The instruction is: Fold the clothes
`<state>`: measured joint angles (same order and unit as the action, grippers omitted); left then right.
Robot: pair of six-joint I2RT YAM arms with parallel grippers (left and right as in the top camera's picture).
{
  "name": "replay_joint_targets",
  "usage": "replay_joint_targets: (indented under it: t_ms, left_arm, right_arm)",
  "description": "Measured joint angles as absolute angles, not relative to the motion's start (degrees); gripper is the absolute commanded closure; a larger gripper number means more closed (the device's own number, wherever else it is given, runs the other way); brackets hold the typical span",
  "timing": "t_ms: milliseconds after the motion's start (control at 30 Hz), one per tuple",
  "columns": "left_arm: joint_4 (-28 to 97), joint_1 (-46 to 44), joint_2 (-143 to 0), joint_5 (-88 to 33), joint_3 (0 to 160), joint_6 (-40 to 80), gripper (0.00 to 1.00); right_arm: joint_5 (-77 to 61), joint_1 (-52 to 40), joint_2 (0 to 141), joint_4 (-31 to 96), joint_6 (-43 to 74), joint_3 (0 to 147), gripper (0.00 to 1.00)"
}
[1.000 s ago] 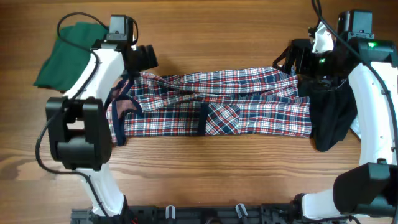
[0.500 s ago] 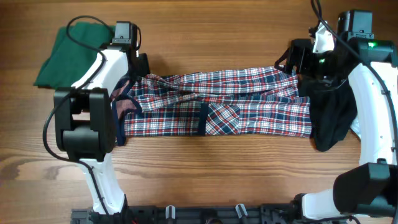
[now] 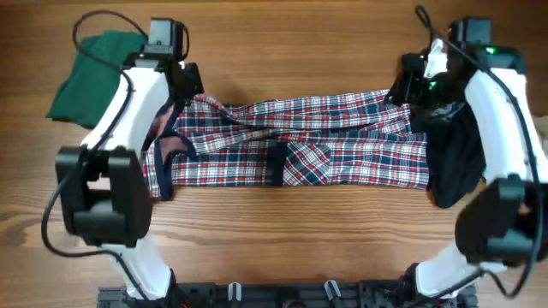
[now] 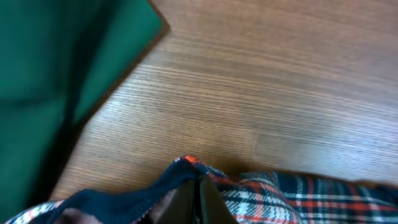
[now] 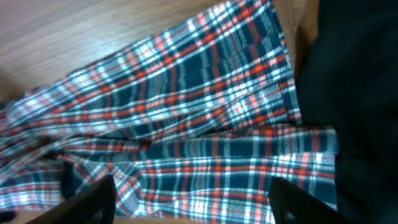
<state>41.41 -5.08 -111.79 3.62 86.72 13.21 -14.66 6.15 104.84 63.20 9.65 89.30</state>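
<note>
Wood table [image 3: 325, 222] | left tool [image 4: 198, 188] shifted, now pinching plaid garment [image 3: 300, 141] edge

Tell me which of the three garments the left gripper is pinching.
The plaid garment, stretched between the green garment and black garment; the left gripper clamps its edge.

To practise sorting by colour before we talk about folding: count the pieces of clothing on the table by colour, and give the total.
plaid garment: 1
green garment: 1
black garment: 1
Total: 3
</note>
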Motion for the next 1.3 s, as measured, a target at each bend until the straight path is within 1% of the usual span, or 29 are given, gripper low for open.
replay_joint_targets:
  t_ms: [133,300,333,367,633,667,700,733,800,867,1100,1300]
  left_arm:
    - [42.3,-5.1,-111.5,3.6,86.7,13.2,0.96]
    - [42.7,-5.1,-111.5,3.6,86.8,13.2,0.96]
    - [43.0,-5.1,-111.5,3.6,86.8,13.2,0.96]
    - [43.3,-5.1,-111.5,3.6,86.8,13.2,0.96]
    - [43.5,-5.1,-111.5,3.6,86.8,13.2,0.96]
    - [43.7,-5.1,-111.5,3.6,86.8,13.2,0.96]
    - [43.7,-5.1,-111.5,3.6,86.8,13.2,0.96]
    - [43.7,-5.1,-111.5,3.6,86.8,13.2,0.96]
    - [43.7,-5.1,-111.5,3.6,86.8,13.2,0.96]
    - [43.7,-5.1,-111.5,3.7,86.8,13.2,0.96]
    - [43.9,-4.9,-111.5,4.9,86.8,14.3,0.96]
    - [45.5,-1.3,-109.7,5.0,86.8,17.3,0.96]
  right_arm:
    - [-13.7,6.2,110.7,56.1,11.6,89.2,0.25]
    - [-8.9,6.2,115.2,50.8,11.9,89.2,0.25]
    - [-8.0,6.2,115.3,49.6,11.9,89.1,0.29]
    - [-7.4,6.2,115.4,47.4,11.9,89.1,0.31]
    - [-6.8,6.2,120.2,44.2,11.5,89.1,0.37]
    - [-6.7,6.2,120.3,43.5,11.5,89.1,0.42]
    - [-6.7,6.2,120.4,43.2,11.3,89.1,0.5]
    - [-6.7,6.2,120.7,43.2,11.1,89.1,0.62]
    - [-6.4,6.2,121.6,43.2,10.9,89.1,0.75]
    - [-6.2,6.2,121.8,43.6,10.7,89.1,0.96]
    - [-6.4,6.2,121.5,49.2,10.6,89.6,0.96]
    - [-10.5,6.2,112.2,57.5,10.6,95.1,0.96]
